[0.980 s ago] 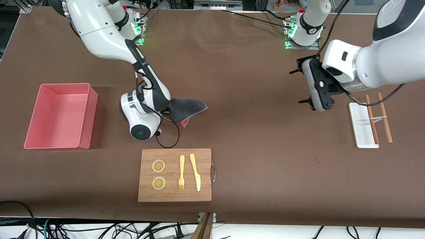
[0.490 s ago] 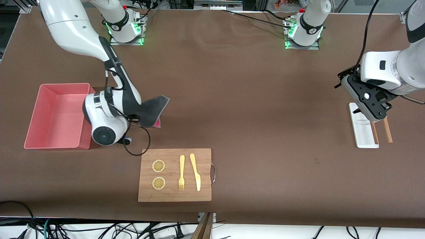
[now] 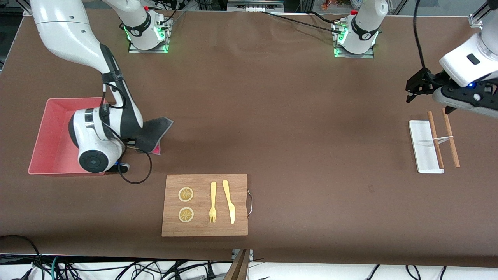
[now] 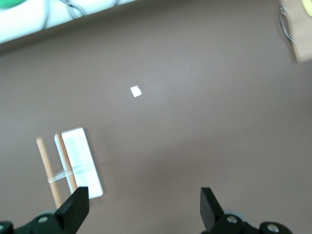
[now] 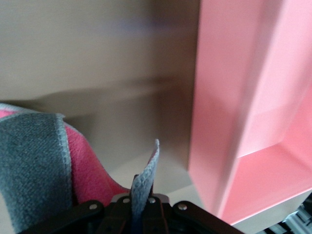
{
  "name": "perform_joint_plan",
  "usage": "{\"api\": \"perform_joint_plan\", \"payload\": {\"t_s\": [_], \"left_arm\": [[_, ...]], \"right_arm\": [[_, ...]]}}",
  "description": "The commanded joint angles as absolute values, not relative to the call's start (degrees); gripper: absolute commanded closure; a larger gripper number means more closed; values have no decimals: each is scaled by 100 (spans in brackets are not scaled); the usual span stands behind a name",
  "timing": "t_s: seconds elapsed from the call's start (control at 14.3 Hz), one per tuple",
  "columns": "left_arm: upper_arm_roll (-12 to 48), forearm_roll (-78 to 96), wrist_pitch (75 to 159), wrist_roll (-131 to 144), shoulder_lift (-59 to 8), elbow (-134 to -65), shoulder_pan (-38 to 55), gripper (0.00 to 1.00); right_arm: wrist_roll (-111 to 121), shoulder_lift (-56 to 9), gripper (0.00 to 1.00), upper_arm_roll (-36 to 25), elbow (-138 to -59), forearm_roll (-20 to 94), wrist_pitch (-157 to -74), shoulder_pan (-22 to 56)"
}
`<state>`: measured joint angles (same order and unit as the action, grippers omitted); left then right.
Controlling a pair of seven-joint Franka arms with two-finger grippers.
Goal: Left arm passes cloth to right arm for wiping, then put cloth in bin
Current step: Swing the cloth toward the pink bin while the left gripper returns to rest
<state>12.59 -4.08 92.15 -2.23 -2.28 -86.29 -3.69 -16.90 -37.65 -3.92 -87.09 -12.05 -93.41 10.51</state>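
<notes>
Right gripper [image 5: 141, 207], centre-left of the front frame, pinching the cloth [image 3: 152, 131] just beside the bin [image 3: 50, 128]. Left gripper [image 4: 141, 209], upper right, hanging spread and empty over the desk [image 3: 295, 116]. Only the right wrist view showing the pinched cloth edge.

The cloth [image 3: 152, 132], dark grey on its upper face with a red underside showing at its lower corner, hangs draped in the air just beside the bin [image 3: 50, 134], a pink rectangular tub with tall walls, standing upright at the right arm's end of the table.
</notes>
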Motion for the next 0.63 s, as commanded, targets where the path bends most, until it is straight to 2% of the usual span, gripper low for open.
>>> {"api": "perform_joint_plan", "payload": {"t_s": [0.0,0.14,0.28,0.35,0.49,0.56], "left_arm": [[1064,-282,9870,615,554,-9835,-308,0],[1072,-203,9809,615,431,-9704,-360,0],[1037,-79,9267,598,264,-9310,-404,0],[837,-97,8872,519,81,-9055,-317,0],[188,-53,8745,239,-52,-8965,68,0],[124,-70,8754,46,-105,-8939,122,0]], "right_arm": [[-1441,-3542,100,-352,-8912,-1572,-9492,984],[-1529,-3568,100,-316,-8895,-1688,-9658,1072],[-1913,-3621,100,-133,-8903,-1513,-10009,1072],[-2212,-3699,100,7,-8903,-1425,-10124,1072],[-2818,-3796,100,245,-8895,-1258,-10343,1125],[-3065,-3840,100,316,-8895,-1222,-10414,1177]]}}
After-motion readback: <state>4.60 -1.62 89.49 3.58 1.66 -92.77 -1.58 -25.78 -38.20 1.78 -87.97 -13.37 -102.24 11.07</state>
